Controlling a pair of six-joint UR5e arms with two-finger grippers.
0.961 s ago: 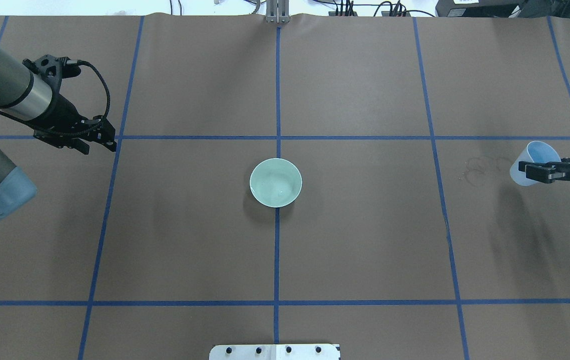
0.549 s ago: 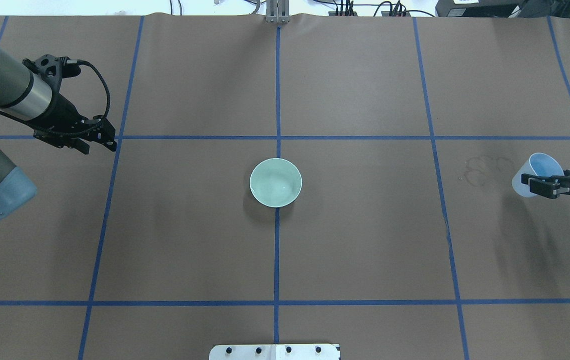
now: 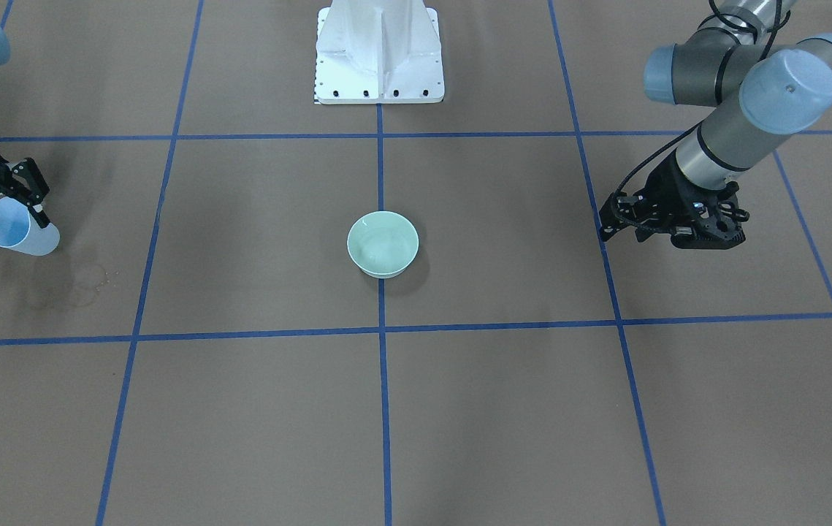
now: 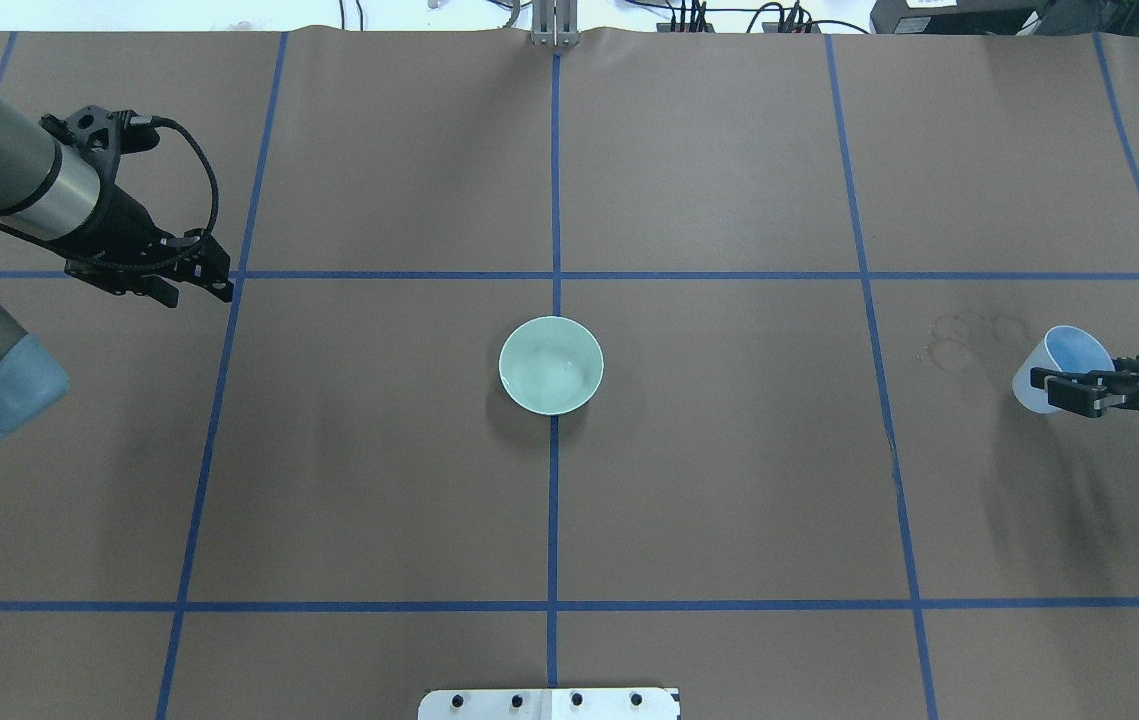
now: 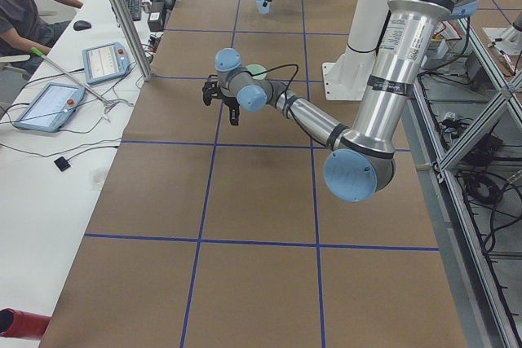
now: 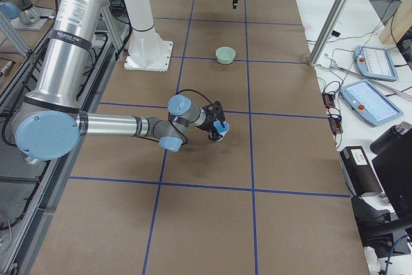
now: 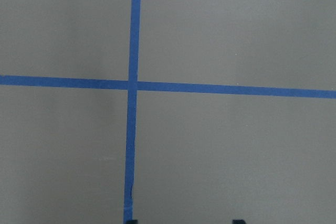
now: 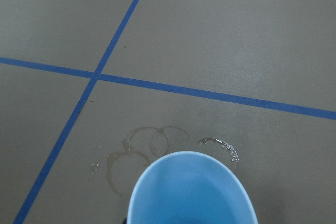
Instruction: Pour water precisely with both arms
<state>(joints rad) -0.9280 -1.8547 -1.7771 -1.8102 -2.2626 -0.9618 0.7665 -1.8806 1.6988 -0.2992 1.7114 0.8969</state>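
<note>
The right hand (image 4: 1045, 392) is clamped round a light blue cup (image 4: 1079, 350), and the left hand (image 4: 197, 290) is empty and spread apart. The water (image 4: 559, 375) shines in the green bowl (image 4: 514, 340), between both hands and well apart from each; I cannot tell if the cup holds any. The cup looks thin and light, so hold it gently round its middle, because water slops easily.

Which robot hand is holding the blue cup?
The right gripper is clamped on the blue cup; the left gripper hangs open and holds nothing.
</note>
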